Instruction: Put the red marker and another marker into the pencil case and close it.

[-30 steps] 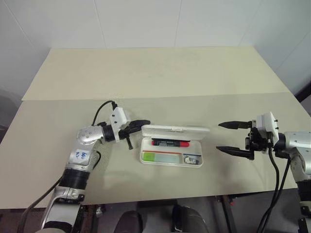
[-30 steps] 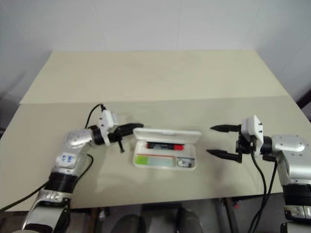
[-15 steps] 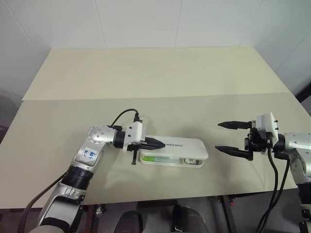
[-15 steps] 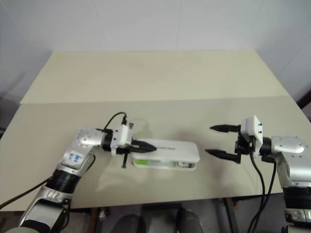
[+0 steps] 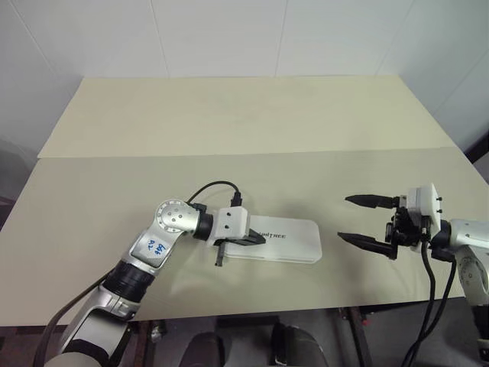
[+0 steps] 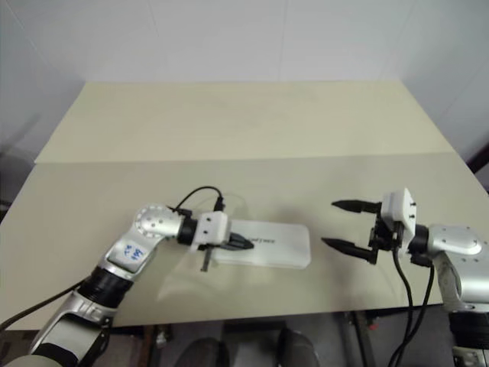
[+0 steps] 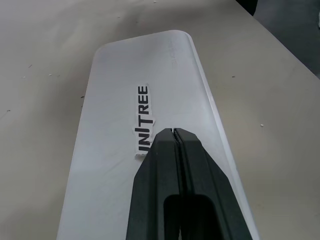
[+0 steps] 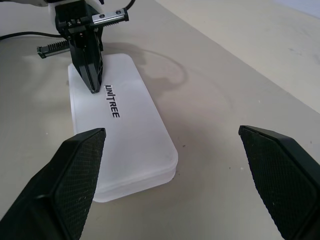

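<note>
- The pencil case (image 5: 276, 239) lay flat with its lid down near the front edge of the table (image 5: 229, 115), so the task looked almost finished; only a check that the lid had latched seemed left.
- Neither marker was visible, presumably shut inside.
- The left gripper (image 5: 256, 239), fingers pressed together and holding nothing, rested on the lid beside the lettering.
- The right gripper (image 5: 365, 219) hung spread wide and empty, apart from the case.
- A second earlier the lid had stood up, with both markers showing.
</note>
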